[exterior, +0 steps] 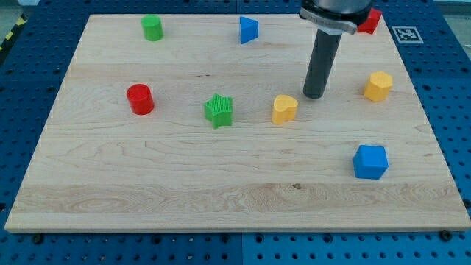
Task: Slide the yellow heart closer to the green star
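The yellow heart [285,108] lies on the wooden board a little right of centre. The green star [218,110] lies to its left, about one block's width of board between them. My tip [314,96] rests on the board just to the right of the yellow heart and slightly toward the view's top, close to it but with a small gap showing.
A red cylinder [139,99] sits at the left. A green cylinder [152,28] and a blue triangle [249,29] lie near the top edge. A yellow hexagon [378,86] is at the right, a blue block [369,162] at lower right, and a red block [370,21] behind the arm.
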`<state>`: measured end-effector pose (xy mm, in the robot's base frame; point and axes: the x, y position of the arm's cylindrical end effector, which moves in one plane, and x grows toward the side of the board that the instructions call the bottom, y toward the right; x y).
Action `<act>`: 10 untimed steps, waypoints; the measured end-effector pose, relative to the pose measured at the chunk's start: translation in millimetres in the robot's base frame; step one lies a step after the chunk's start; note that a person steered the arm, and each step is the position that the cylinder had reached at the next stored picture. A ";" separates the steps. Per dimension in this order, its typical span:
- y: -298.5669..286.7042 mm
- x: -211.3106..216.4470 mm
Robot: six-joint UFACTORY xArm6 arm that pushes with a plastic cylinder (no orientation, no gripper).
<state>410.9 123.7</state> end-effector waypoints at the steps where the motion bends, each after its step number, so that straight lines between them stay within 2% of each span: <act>1: -13.1 10.5; 4: -22.2 14.6; 5: -29.7 36.0; 10: -43.1 52.7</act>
<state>463.6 80.6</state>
